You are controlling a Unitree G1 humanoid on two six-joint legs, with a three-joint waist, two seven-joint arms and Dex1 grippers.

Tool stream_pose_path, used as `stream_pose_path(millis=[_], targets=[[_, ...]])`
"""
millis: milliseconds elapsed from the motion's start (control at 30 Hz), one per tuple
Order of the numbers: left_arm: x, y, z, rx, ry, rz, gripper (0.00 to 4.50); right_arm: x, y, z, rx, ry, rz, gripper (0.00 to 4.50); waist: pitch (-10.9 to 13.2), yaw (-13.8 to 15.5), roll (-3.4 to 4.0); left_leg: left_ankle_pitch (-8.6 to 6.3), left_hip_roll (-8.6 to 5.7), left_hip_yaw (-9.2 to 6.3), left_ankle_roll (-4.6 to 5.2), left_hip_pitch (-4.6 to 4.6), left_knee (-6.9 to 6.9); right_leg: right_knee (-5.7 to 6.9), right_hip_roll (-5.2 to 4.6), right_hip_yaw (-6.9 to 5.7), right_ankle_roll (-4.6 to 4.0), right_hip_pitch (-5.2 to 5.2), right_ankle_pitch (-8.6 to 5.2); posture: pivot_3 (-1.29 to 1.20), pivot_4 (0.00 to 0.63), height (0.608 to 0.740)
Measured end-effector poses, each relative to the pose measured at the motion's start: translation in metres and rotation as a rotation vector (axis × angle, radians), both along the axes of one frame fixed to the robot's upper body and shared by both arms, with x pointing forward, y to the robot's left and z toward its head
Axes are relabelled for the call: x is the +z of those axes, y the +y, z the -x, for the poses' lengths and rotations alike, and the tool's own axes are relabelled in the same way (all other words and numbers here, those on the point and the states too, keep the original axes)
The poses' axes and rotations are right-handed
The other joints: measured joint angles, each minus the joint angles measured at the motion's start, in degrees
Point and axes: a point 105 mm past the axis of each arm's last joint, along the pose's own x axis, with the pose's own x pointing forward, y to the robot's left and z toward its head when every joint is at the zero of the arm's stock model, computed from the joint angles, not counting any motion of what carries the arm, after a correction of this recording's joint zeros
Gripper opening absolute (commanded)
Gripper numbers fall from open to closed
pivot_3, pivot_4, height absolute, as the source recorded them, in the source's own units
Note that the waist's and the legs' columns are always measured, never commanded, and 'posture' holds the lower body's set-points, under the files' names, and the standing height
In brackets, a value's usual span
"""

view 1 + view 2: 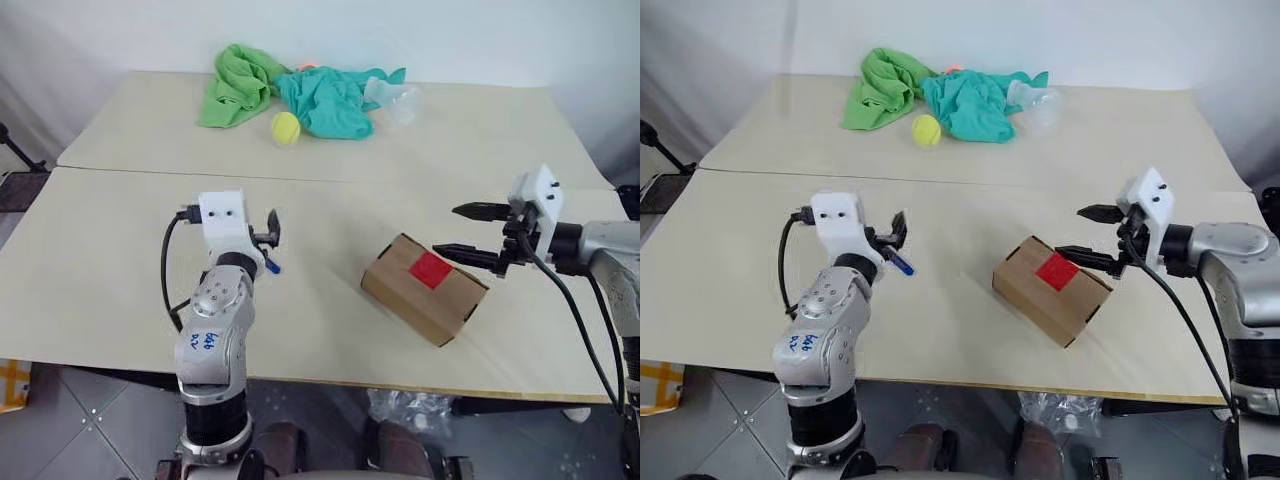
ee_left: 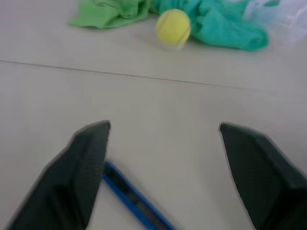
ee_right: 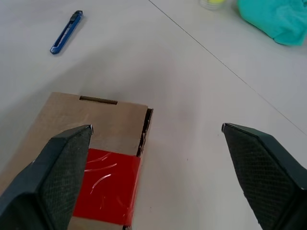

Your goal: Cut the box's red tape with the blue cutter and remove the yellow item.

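The box [image 1: 425,292], a small brown carton, lies shut on the table right of centre. The red tape [image 1: 430,269] is a square patch across its flap seam. My right gripper [image 1: 447,230] hovers open just above and beyond the box's far right end, with nothing between its fingers; the right wrist view shows the tape [image 3: 108,187] below it. The blue cutter [image 1: 900,264] lies flat on the table at the left. My left gripper [image 1: 890,232] stands open just above the cutter [image 2: 134,199] without holding it. The yellow item is in view.
At the back of the table lie a green cloth [image 1: 238,85], a teal cloth [image 1: 330,100], a yellow-green tennis ball [image 1: 285,127] and a clear plastic piece [image 1: 395,100]. A seam [image 1: 350,180] runs across the tabletop. The front edge [image 1: 400,385] is near the box.
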Motion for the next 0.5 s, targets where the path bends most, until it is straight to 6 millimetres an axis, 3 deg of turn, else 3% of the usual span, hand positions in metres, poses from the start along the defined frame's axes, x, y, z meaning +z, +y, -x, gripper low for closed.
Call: stream_pose_path(millis=[167,267,500], targets=[[-0.011,0.013,0.004,0.103,0.107,0.019,3.57,-0.008,0.002,-0.002,0.026,0.035,0.01,4.5,0.0,0.5,0.0,0.0,-0.03,-0.07,-0.01,-0.08,0.05,-0.01,-0.02,-0.01,0.0,0.0,0.0,0.0,0.15,0.74],[-0.02,0.007,0.001,0.106,0.189,0.039,3.22,-0.008,-0.001,-0.005,0.028,0.039,0.014,4.5,0.0,0.8,0.0,-0.01,-0.04,-0.08,-0.02,-0.08,0.05,-0.04,-0.02,-0.01,0.0,-0.01,0.0,0.0,0.15,0.74],[-0.032,-0.006,-0.008,0.075,0.255,0.049,3.22,-0.004,0.001,-0.005,0.046,0.029,0.028,4.5,0.0,0.8,0.0,-0.04,-0.01,-0.09,-0.08,-0.1,0.04,-0.05,0.01,-0.02,-0.02,-0.04,-0.01,0.0,0.15,0.74]])
